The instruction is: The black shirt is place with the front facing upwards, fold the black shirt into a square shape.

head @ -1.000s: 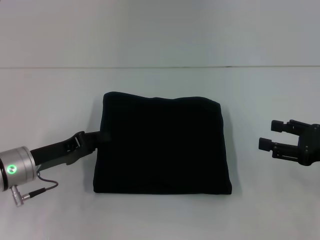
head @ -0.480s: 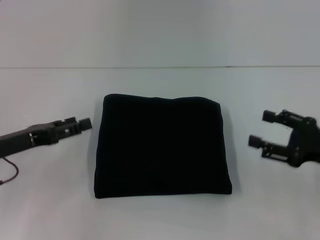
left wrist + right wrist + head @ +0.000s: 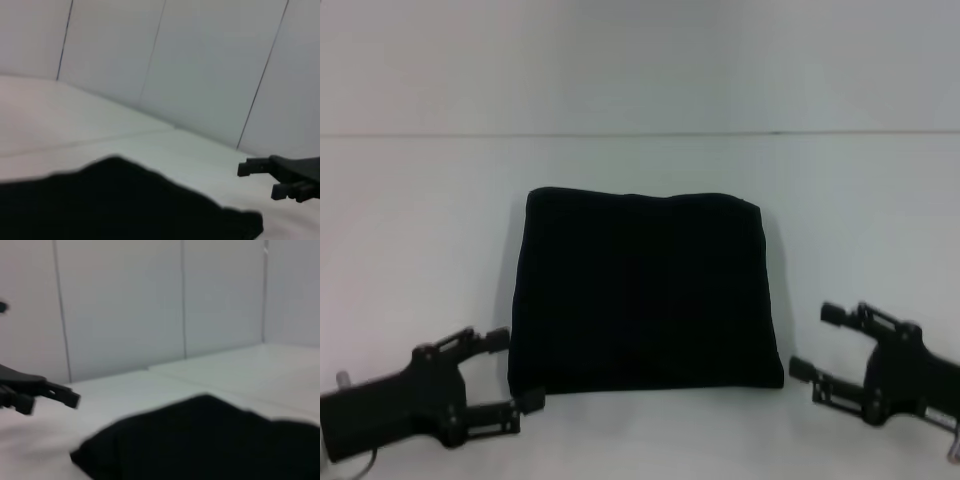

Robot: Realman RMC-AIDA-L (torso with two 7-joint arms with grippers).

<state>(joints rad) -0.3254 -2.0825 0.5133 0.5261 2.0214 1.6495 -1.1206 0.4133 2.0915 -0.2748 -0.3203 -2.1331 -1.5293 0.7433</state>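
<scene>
The black shirt (image 3: pixel 645 290) lies folded into a near-square block in the middle of the white table, plain black side up; no lettering or label shows. It also shows in the left wrist view (image 3: pixel 115 205) and the right wrist view (image 3: pixel 210 445). My left gripper (image 3: pixel 517 370) is open at the shirt's near left corner, low over the table, holding nothing. My right gripper (image 3: pixel 817 342) is open just off the shirt's near right corner, holding nothing. The left wrist view shows the right gripper (image 3: pixel 260 179) beyond the shirt; the right wrist view shows the left gripper (image 3: pixel 47 396).
The white table (image 3: pixel 420 230) surrounds the shirt on all sides. A pale panelled wall (image 3: pixel 640 60) rises behind the table's far edge.
Both arms have drawn back toward the near edge. My left gripper left the shirt's left side, turned and now stands open at the near left corner. The shirt has not moved.
</scene>
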